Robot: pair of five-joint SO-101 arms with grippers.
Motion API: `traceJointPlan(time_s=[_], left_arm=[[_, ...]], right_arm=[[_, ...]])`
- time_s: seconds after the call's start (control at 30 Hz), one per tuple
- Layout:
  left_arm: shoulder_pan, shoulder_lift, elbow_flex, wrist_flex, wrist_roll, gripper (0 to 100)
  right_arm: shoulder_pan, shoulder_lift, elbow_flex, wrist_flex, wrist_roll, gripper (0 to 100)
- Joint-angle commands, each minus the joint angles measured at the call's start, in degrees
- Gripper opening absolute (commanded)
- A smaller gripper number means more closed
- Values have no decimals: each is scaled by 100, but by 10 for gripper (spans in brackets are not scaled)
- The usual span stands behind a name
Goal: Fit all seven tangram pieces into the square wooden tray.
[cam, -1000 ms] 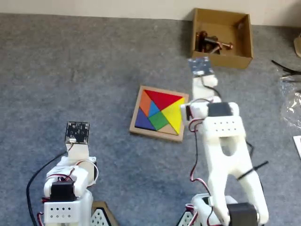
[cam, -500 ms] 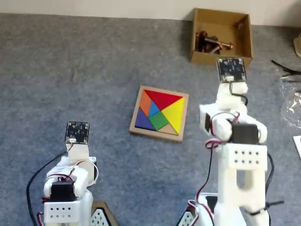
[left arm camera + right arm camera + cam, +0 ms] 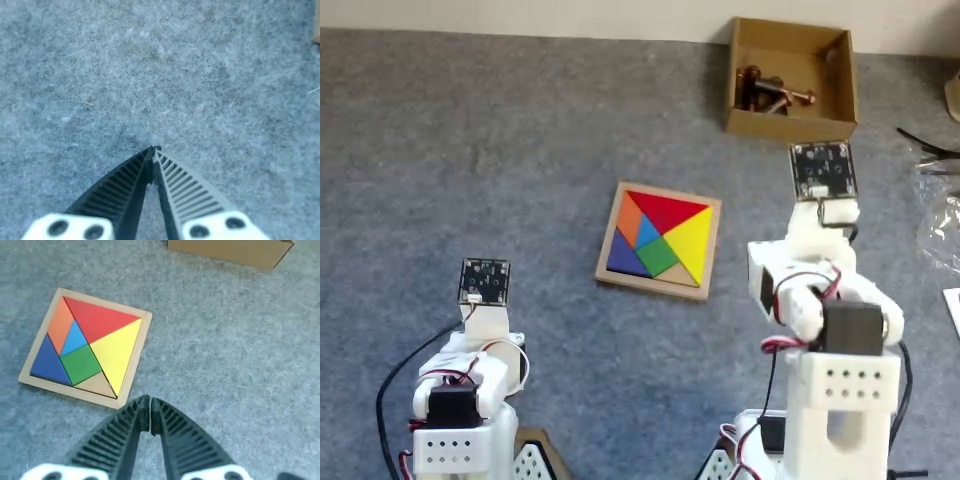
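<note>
The square wooden tray (image 3: 611, 236) (image 3: 143, 335) lies in the middle of the grey carpet. Flat inside it sit a red triangle (image 3: 667, 210) (image 3: 98, 319), a yellow triangle (image 3: 692, 243) (image 3: 116, 351), an orange piece (image 3: 629, 219), a light blue triangle (image 3: 74, 338), a green square (image 3: 659, 256) (image 3: 80, 364), a dark blue triangle (image 3: 623, 256) and a tan triangle (image 3: 96, 385). My right gripper (image 3: 145, 411) is shut with nothing in it, above the carpet just off the tray's right side. My left gripper (image 3: 152, 150) is shut and empty over bare carpet at the front left.
A cardboard box (image 3: 788, 124) (image 3: 230, 252) with copper-coloured metal parts (image 3: 770, 92) stands at the back right. Cables and clear plastic (image 3: 940, 225) lie at the right edge. Open carpet stretches left of the tray.
The right arm has swung right and drawn back from the tray's back right corner. The left arm and the tray have kept still.
</note>
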State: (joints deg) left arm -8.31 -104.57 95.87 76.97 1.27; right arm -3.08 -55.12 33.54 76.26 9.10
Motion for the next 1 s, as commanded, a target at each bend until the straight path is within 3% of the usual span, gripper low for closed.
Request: traceJointPlan(time_s=[0.0, 0.3, 0.47, 0.97], left_arm=[[-75, -31, 127, 44, -35, 7], [-75, -31, 127, 44, -35, 7], [-75, -31, 127, 44, -35, 7], [-75, -31, 127, 44, -35, 7]], right_arm=[[75, -514, -22, 4, 70, 5], [57, -1886, 708, -31, 79, 6], [57, -2589, 1174, -31, 598, 6], [66, -4497, 2273, -277, 633, 6]])
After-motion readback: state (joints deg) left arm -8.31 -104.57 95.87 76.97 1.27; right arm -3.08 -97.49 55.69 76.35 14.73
